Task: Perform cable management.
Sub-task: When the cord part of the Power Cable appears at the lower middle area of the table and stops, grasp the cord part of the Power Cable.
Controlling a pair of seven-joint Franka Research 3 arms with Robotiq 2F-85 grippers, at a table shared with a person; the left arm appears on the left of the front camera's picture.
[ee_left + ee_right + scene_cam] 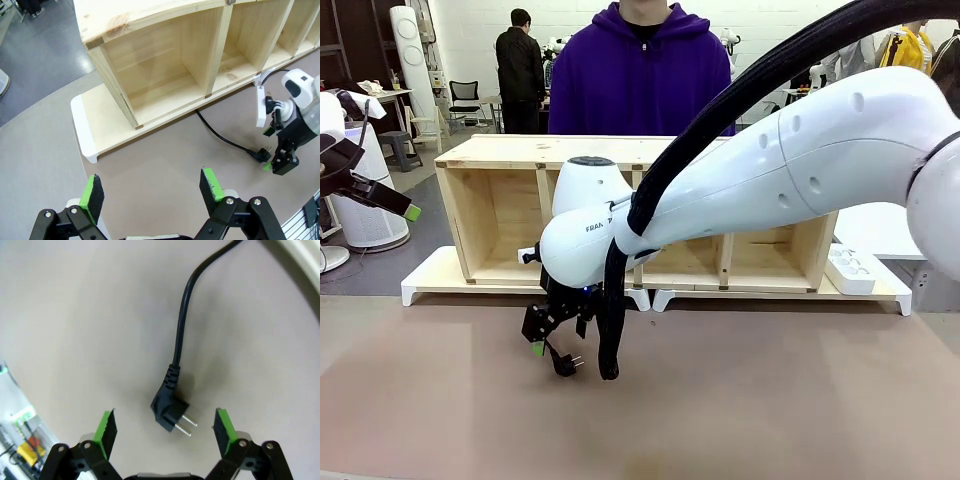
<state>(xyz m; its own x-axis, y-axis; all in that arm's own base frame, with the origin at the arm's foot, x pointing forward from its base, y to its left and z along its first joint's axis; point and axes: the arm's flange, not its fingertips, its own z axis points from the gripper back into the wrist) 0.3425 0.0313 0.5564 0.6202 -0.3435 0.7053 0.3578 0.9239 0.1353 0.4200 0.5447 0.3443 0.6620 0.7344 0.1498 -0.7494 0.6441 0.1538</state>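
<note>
Closest to me, on the bare brown tabletop (770, 410), the right gripper (555, 335) hangs low at the end of its long white arm, which reaches in from the right and crosses the middle. Its fingers are spread wide and released, gripping nothing. The cable's plug (167, 410) lies flat on the table between the two green pads (106, 432), clear of both, with its two metal pins pointing toward one of them. A thick braided hose (612, 330) dangles from the arm just beside the gripper.

From the plug, the cable (220, 136) runs in a loose curve across the table and slips under the front edge of the white-edged board (430, 280) that carries the shelf.

Off to the left, the left gripper (151, 189) hovers well above the table and well away from the cable. It too is spread open, with nothing between its pads.

Farther back, the wooden shelf (500, 150) lies on its side on the board, its open compartments facing this way. A white power strip (850, 268) rests on the board's right end, just beside the shelf.

Behind the shelf, at the far side of the table, a person in a purple hoodie (640, 80) stands.
</note>
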